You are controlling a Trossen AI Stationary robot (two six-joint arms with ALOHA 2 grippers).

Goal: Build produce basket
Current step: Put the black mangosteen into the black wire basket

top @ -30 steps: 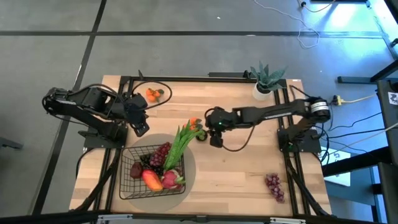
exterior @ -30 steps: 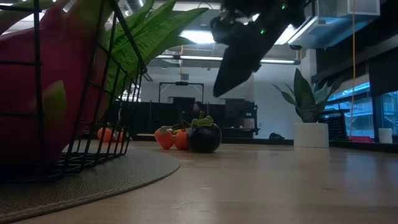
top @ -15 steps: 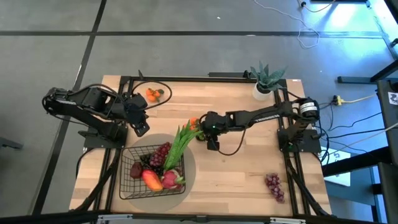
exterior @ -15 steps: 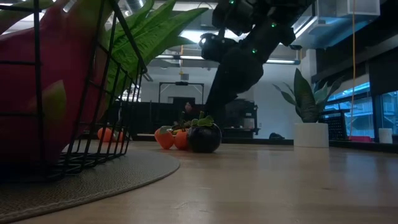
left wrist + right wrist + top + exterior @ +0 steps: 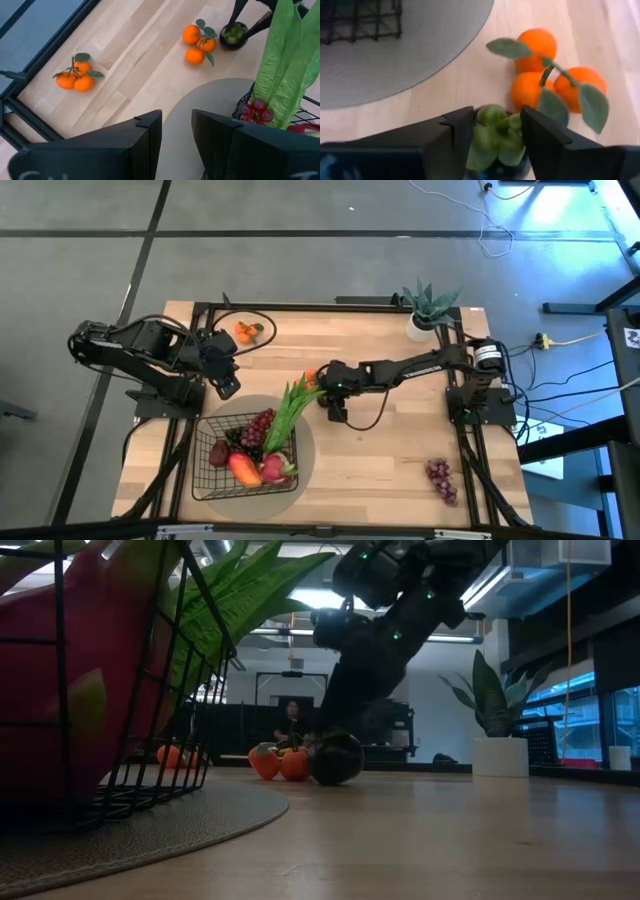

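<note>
Right gripper (image 5: 492, 131) low at table (image 5: 400, 460) middle, fingers astride dark round fruit with green top (image 5: 496, 134) beside 3 oranges (image 5: 547, 70), not yet clamped; left gripper (image 5: 176, 135) part open, empty, above mat (image 5: 305, 435) edge; basket (image 5: 212, 470) with produce (image 5: 262, 450) near front left.

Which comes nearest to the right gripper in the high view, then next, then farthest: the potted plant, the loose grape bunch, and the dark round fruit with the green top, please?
Measured from the right gripper, mid-table:
1. Dark round fruit with the green top: between the fingers, beside the orange cluster.
2. Potted plant: at the table's far right corner.
3. Loose grape bunch: near the table's front right corner, a bit farther out.
</note>
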